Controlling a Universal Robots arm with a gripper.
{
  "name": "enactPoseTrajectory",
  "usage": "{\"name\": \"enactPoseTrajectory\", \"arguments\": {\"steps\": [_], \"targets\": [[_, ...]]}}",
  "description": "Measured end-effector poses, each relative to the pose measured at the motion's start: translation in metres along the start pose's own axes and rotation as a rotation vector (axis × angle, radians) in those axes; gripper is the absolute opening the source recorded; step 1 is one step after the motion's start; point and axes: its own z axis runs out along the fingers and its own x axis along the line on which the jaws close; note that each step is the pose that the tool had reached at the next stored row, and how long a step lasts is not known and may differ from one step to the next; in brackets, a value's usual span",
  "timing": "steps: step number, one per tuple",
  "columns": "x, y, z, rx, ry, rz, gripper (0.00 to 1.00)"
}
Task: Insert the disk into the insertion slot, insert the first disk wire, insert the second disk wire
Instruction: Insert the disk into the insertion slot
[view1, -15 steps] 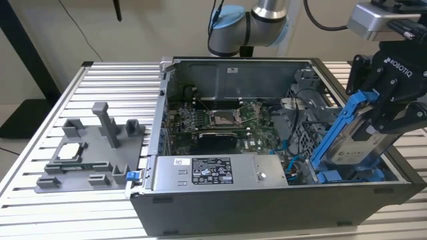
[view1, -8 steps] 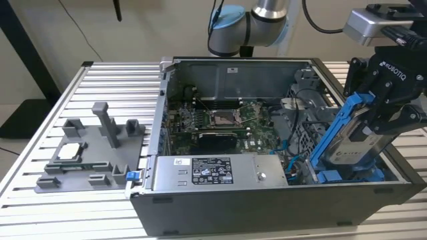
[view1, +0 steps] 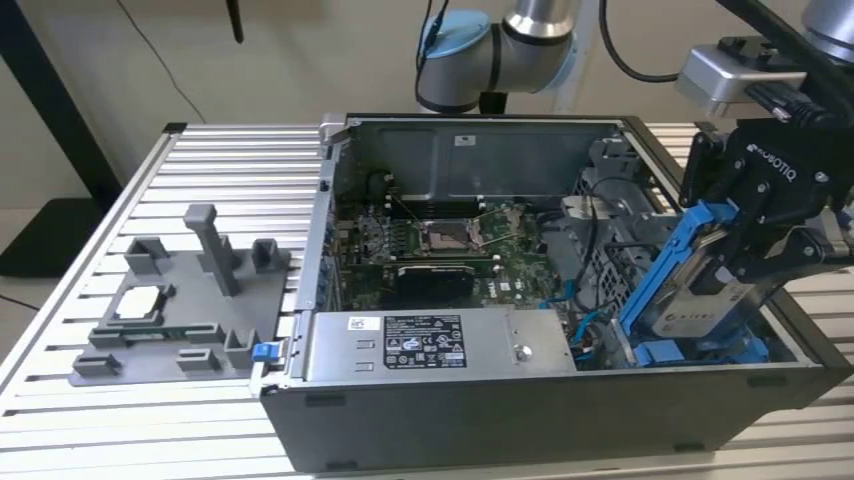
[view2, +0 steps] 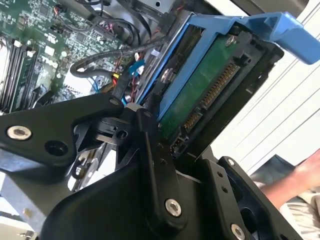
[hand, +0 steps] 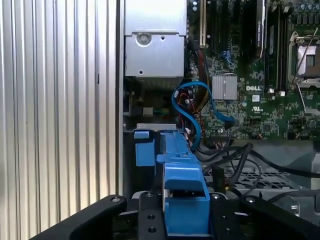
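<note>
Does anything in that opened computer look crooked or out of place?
Yes: the disk is not lying flat. The gripper holds it steeply tilted, its lower end near the insertion slot at the exterior view's right and its upper end raised well above it. Nothing looks broken or spilled.

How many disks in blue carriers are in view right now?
1: the disk, held by the gripper, tilted over the insertion slot at the exterior view's right. Another could be hidden inside that slot.

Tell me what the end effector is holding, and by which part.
The disk in its blue carrier. The end effector clamps it near its connector end; the other end hangs free, tilted downward.
</note>
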Motion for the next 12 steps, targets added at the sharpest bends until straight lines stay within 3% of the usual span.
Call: {"name": "enactPoseTrajectory", "arguments": {"steps": [4, 5, 9, 12], "targets": [[0.0, -0.0001, 0.0021, 0.0, 0.0001, 0.0, 0.0], [-0.0001, -0.0002, 0.0021, 0.0002, 0.0002, 0.0, 1.0], [0.0, -0.0001, 0.0015, 0.0, -0.0002, 0.0, 1.0], [0.0, 0.0003, -0.0055, -0.0011, -0.0001, 0.0, 1.0]]}}
